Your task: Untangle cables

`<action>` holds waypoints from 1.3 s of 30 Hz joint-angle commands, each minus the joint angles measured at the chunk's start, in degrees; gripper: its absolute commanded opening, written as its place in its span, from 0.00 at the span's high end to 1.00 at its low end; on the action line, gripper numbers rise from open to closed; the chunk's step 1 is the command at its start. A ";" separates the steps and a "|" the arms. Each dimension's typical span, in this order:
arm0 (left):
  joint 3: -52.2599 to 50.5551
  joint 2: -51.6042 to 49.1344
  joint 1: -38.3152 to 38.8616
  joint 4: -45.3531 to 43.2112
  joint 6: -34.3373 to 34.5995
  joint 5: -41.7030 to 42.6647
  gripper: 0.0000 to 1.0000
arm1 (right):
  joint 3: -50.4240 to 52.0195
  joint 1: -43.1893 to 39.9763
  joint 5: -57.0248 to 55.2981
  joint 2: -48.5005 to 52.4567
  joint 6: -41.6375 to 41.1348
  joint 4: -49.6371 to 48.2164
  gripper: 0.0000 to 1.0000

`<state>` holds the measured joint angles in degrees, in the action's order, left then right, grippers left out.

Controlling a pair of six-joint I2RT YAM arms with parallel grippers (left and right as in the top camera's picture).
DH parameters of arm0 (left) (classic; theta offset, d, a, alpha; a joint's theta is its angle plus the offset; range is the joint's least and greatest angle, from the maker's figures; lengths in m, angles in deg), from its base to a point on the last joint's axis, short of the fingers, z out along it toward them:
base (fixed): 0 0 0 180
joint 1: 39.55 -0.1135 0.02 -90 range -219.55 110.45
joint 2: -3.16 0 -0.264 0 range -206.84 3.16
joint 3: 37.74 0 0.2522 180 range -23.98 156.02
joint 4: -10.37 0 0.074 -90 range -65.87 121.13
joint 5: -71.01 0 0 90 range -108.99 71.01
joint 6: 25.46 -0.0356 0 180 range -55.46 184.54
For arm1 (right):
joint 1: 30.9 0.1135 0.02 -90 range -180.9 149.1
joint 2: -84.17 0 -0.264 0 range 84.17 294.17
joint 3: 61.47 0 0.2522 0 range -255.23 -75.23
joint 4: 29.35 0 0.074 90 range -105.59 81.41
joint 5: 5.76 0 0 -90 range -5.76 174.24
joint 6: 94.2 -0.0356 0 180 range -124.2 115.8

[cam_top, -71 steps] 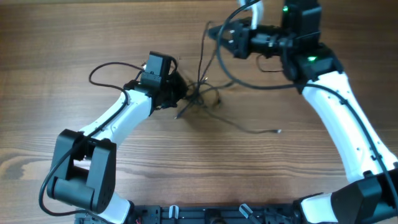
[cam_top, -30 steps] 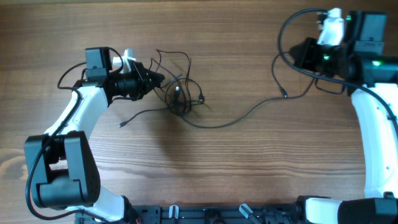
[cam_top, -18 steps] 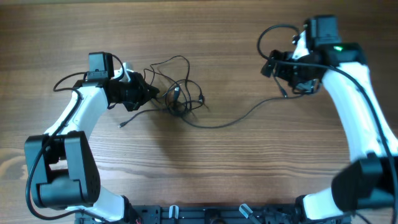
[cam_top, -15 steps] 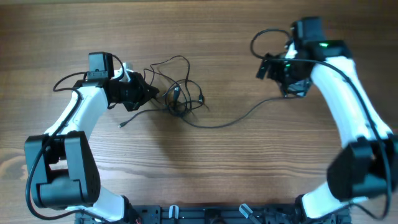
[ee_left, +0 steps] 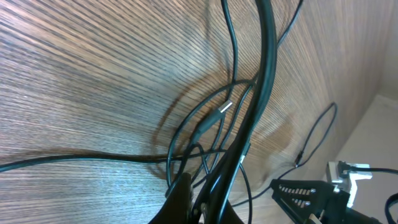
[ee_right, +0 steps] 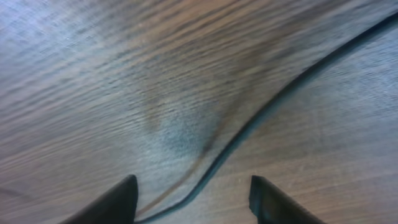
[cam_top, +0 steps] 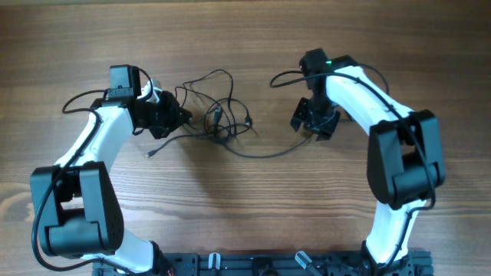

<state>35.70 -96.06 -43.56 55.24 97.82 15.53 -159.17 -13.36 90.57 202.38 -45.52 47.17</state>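
The cables point(cam_top: 220, 119) lie as a loose black tangle left of the table's middle. My left gripper point(cam_top: 178, 116) is at the tangle's left side, shut on strands of it. In the left wrist view the jaws point(ee_left: 202, 202) pinch a cord that runs up over the looped cables point(ee_left: 214, 121). One long cable point(cam_top: 265, 153) trails right from the tangle to my right gripper point(cam_top: 311, 126). In the right wrist view that gripper point(ee_right: 193, 190) stands open low over the wood, with the thin cable point(ee_right: 267, 109) passing between its fingertips untouched.
A loose plug end point(cam_top: 151, 153) lies below the left gripper. Thicker arm cables loop beside each wrist, one by the left arm point(cam_top: 77, 103) and one by the right point(cam_top: 282, 77). The wooden table point(cam_top: 245, 215) stretches toward the arm bases at the front edge.
My right arm has come down from high above the cables onto the long cable's end, its jaws now apart. The left gripper and the tangle have shifted a little.
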 commanded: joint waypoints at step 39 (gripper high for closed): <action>0.11 -0.33 -5.25 15.54 1.92 -26.75 0.96 | 6.16 -1.20 -15.98 -49.37 9.18 -12.63 0.96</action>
<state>35.70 -96.06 -45.63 69.80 98.26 -8.07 -152.72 -12.70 87.07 159.69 -34.79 34.56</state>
